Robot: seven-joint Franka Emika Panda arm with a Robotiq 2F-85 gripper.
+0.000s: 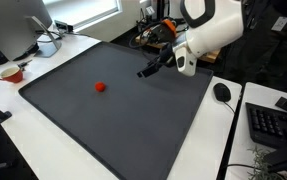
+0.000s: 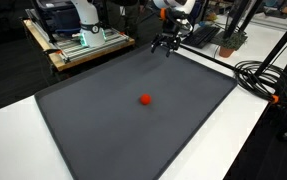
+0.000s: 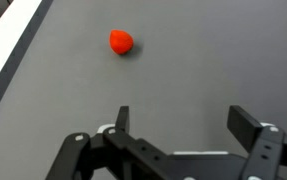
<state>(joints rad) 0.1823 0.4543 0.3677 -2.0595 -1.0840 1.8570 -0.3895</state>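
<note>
A small red ball (image 1: 100, 87) lies on the dark grey mat (image 1: 133, 120); it also shows in the other exterior view (image 2: 145, 99) and at the top of the wrist view (image 3: 121, 42). My gripper (image 1: 146, 71) hovers above the far side of the mat, well away from the ball. It shows near the mat's far corner in an exterior view (image 2: 167, 44). In the wrist view its two fingers (image 3: 183, 118) are spread wide with nothing between them. It is open and empty.
A computer mouse (image 1: 222, 92) and a keyboard (image 1: 273, 125) lie on the white table beside the mat. A red mug (image 1: 11, 73) and a monitor (image 1: 18, 25) stand at one end. Cables (image 2: 263, 75) run past the mat's edge.
</note>
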